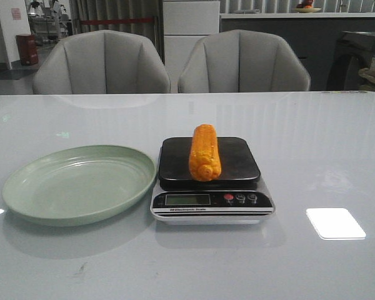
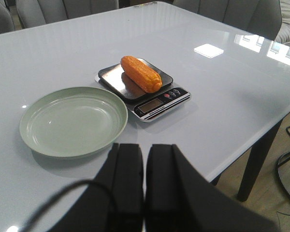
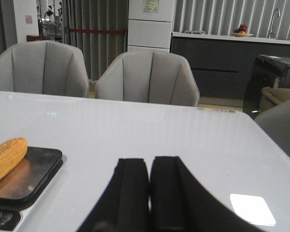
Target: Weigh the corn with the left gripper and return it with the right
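Corn (image 1: 204,152) lies on the scale (image 1: 211,201), well apart from both closed, empty jaws.

The table (image 1: 312,156) was glossy and smooth, mirroring lights. The corn (image 1: 204,152) looked bumpy and matt. The plate (image 1: 25,187) seemed smooth plastic, perhaps. The scale (image 1: 237,162) had a dark, shiny platform.

Two grey chairs (image 1: 103,62) (image 1: 244,61) are standing behind the glossy white table (image 1: 325,137), dark counter (image 3: 217,60) sitting further back.
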